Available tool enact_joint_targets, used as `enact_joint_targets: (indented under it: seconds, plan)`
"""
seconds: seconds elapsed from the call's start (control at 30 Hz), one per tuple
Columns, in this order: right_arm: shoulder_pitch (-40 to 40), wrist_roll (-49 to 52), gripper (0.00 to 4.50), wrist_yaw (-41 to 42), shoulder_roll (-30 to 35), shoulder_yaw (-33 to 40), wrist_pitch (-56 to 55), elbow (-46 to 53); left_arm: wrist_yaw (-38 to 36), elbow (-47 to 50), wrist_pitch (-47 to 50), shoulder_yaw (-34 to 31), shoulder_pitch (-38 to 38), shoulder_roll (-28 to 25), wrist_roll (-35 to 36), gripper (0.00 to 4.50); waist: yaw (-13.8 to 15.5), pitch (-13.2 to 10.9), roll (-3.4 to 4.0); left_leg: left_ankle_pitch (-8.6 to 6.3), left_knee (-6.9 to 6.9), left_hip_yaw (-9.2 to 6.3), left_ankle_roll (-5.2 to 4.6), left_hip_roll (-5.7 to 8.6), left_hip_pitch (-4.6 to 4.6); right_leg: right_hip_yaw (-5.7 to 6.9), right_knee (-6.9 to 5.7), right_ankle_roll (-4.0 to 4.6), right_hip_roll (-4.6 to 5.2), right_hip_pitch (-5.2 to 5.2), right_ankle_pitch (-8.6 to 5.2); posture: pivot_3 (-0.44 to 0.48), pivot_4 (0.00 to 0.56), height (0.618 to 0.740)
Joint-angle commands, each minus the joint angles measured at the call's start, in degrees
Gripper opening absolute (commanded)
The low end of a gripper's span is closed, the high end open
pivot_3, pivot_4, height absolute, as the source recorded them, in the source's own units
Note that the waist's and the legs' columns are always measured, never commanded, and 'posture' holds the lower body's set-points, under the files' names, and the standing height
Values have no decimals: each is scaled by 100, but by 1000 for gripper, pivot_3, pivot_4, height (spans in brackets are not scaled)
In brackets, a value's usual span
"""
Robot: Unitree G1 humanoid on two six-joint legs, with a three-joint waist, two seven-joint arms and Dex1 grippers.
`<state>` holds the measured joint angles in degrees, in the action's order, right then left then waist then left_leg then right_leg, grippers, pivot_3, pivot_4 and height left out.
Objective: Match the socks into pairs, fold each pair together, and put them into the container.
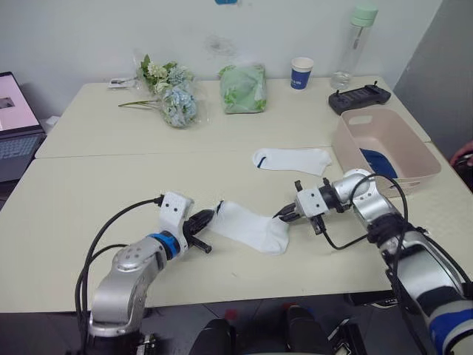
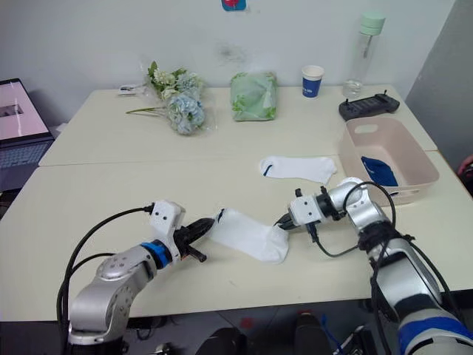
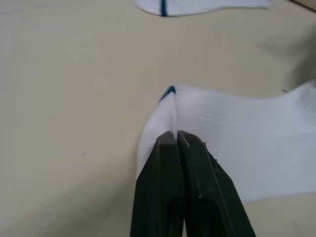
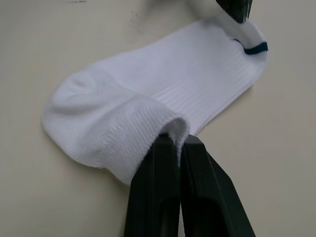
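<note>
A white sock (image 1: 250, 226) lies stretched on the table in front of me. My left gripper (image 1: 211, 215) is shut on its cuff end, where a small blue mark shows (image 3: 169, 91). My right gripper (image 1: 284, 215) is shut on its toe end, which is lifted and folded over (image 4: 148, 123). A second white sock (image 1: 291, 159) lies flat farther back, apart from both grippers. The pale pink container (image 1: 384, 148) stands at the right and holds a dark navy sock (image 1: 378, 163).
At the back of the table are a bunch of flowers (image 1: 168, 92), a pale green bag (image 1: 242, 88), a blue-and-white paper cup (image 1: 301, 73), a clear bottle (image 1: 353, 46) and a black controller (image 1: 358, 97). A laptop (image 1: 16, 122) stands at the far left.
</note>
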<state>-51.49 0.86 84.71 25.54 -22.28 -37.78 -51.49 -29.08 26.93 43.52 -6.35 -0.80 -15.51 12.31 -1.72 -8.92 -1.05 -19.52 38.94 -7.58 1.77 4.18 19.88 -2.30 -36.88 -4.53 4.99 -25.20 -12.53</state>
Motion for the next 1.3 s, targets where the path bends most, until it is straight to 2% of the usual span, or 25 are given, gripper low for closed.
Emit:
enact_joint_targets:
  seconds: [0.03,0.1,0.23,0.3,0.4,0.5,0.53,0.67,0.8,0.9,1.17,1.3]
  plan:
    - [-515,-200,1088,-148,233,232,-219,-608,432,189,-126,154,42,61,-134,0,16,0,0,0,0,0,0,1,0,0,0,0,0,-1,0,0,150,740]
    - [-644,-250,1785,-233,319,317,-259,-810,524,187,-167,215,65,56,-120,0,22,0,0,0,-1,-2,0,4,2,1,2,0,2,0,0,0,150,740]
    - [-443,161,3193,-326,722,874,915,-394,633,210,-290,220,197,-12,-95,0,19,0,0,0,-5,3,0,4,3,-2,5,0,3,-2,0,0,150,740]
    - [317,409,3910,-613,935,1082,2578,943,620,215,-356,234,267,-97,-87,0,28,2,-1,0,-7,1,0,3,5,0,6,1,3,-1,0,0,150,740]
    - [1399,812,3910,-1115,1141,1328,4759,3032,639,199,-412,196,325,-153,-40,0,61,2,0,-1,-6,-4,0,-3,10,4,5,1,5,-1,-1,0,150,740]
    - [2872,2036,3910,-2049,1067,1750,7634,5782,615,212,-429,138,369,-213,20,0,82,3,10,-1,-5,-1,0,-2,16,-3,1,1,8,-9,-1,0,150,740]
    - [3222,2237,3910,-2296,1033,1769,8264,6376,603,214,-427,140,382,-230,33,0,87,3,12,-1,-5,2,0,-7,15,-5,1,1,8,-10,-1,0,150,740]
    - [3615,2196,3910,-3361,651,1649,9264,7052,530,188,-487,272,447,-365,20,0,89,5,10,-2,-2,7,-2,0,4,-7,0,1,5,1,0,0,150,740]
    - [3588,2428,3910,-3832,277,1705,9787,7234,510,196,-492,279,462,-427,99,0,125,9,3,-2,-3,2,-2,11,-1,1,3,0,3,10,-1,0,150,740]
    - [3541,2542,2968,-3978,238,1765,9945,7228,492,206,-495,213,481,-475,139,0,128,9,4,-2,-4,2,-2,10,1,1,4,0,0,6,-1,0,150,740]
    - [3172,3059,102,-4358,32,2318,10596,6858,737,528,-290,55,747,-310,397,0,134,8,3,-2,-5,2,-2,10,2,1,5,0,1,6,-1,0,150,740]
    - [3036,3093,41,-4288,297,2319,10589,6626,954,866,-119,-12,1049,-67,624,0,148,8,3,-2,-5,2,-3,10,2,1,5,0,1,7,-1,0,150,740]
